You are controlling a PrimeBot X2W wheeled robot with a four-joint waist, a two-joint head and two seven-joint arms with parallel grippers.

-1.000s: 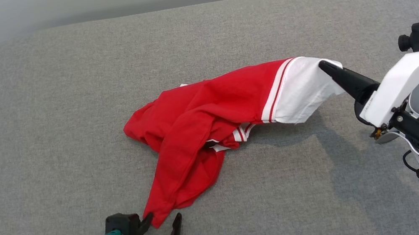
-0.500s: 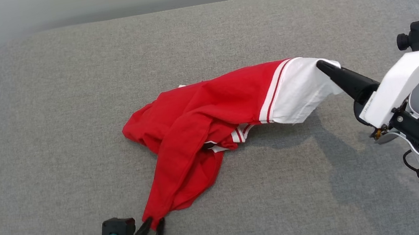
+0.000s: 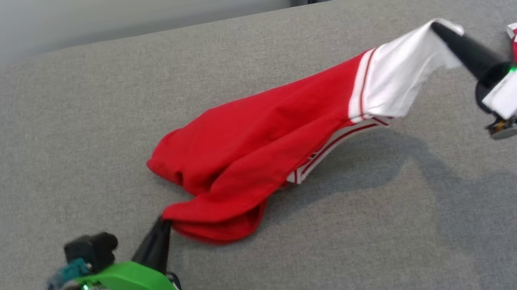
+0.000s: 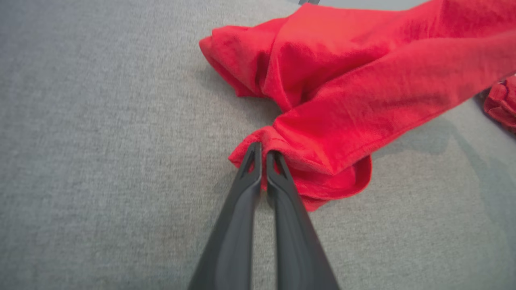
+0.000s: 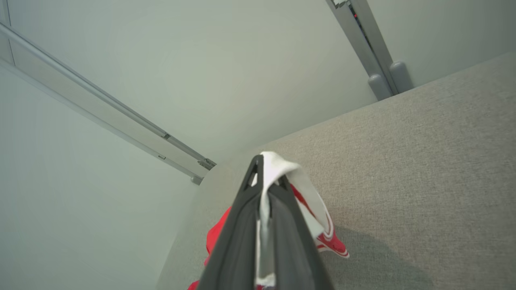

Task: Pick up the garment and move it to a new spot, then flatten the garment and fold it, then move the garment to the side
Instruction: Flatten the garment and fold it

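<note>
STEP lift-and-move: my left gripper (image 3: 162, 228), lower left, is pinched shut on the garment (image 3: 257, 140) by a red corner; right gripper (image 3: 439, 28), upper right, clamps its white hem; I'd raise both ends evenly, cloth taut | AXIS: garment mid-frame on table (image 3: 54, 147), long axis lower left to upper right, white end raised.

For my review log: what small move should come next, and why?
Probably lift the left gripper and draw it away from the right gripper: both are shut on the garment, whose red middle lies bunched on the table.
</note>
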